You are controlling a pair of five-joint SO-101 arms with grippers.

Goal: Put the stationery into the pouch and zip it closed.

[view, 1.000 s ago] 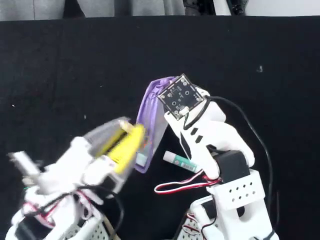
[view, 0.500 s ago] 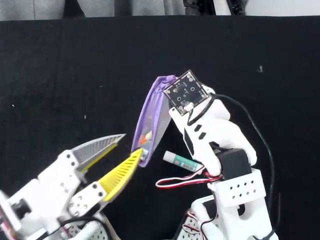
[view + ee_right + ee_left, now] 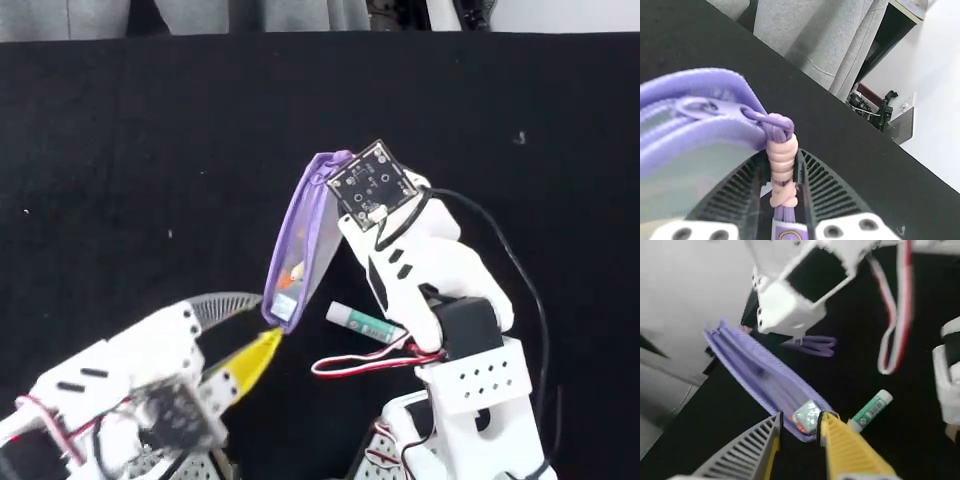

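Purple pouch (image 3: 300, 245) hangs above the table, mouth gaping, right gripper (image 3: 782, 165) clamped tight on its pull cord (image 3: 781, 165). Left gripper (image 3: 250, 320) is partly open and empty at the lower end. Glue stick (image 3: 362, 322) waits alongside. One clumsy nudge there could spill what's inside!

Purple pouch (image 3: 300, 235) raised, open; green-capped glue stick (image 3: 363, 322) lying beside it.

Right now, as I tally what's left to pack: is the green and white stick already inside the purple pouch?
No, the green and white stick lies on the black table beside the purple pouch, not in it.
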